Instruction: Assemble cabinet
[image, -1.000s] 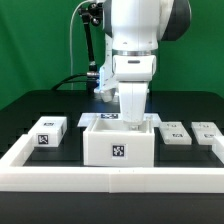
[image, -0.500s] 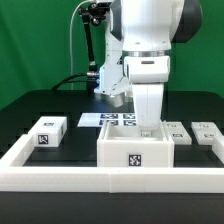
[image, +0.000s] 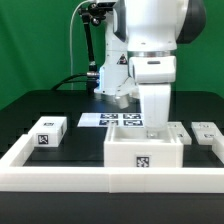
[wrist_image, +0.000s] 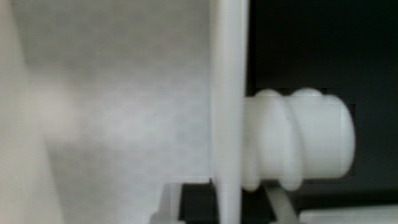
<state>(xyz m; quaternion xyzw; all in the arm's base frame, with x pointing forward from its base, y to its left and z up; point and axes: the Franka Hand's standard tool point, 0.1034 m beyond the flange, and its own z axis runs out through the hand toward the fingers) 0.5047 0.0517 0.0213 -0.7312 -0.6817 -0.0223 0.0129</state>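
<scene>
The cabinet body (image: 145, 155), a large open white box with a tag on its front, stands against the front border wall, right of centre in the exterior view. My gripper (image: 155, 124) reaches down into it from above and is shut on its wall. In the wrist view the thin white wall (wrist_image: 228, 100) runs between the gripper (wrist_image: 231, 206) fingers, with a ribbed white knob (wrist_image: 306, 135) on one side. A small tagged block (image: 47, 132) lies at the exterior view's left. Two flat tagged panels (image: 179, 133) (image: 207, 131) lie at the right.
The marker board (image: 118, 119) lies flat behind the cabinet body. A long low white border wall (image: 55, 178) runs along the front and up both sides of the black table. The robot's base and cables stand at the back.
The cabinet body has slid toward the exterior view's right and closer to the front wall, with my gripper moving along on its wall. The marker board is now uncovered.
</scene>
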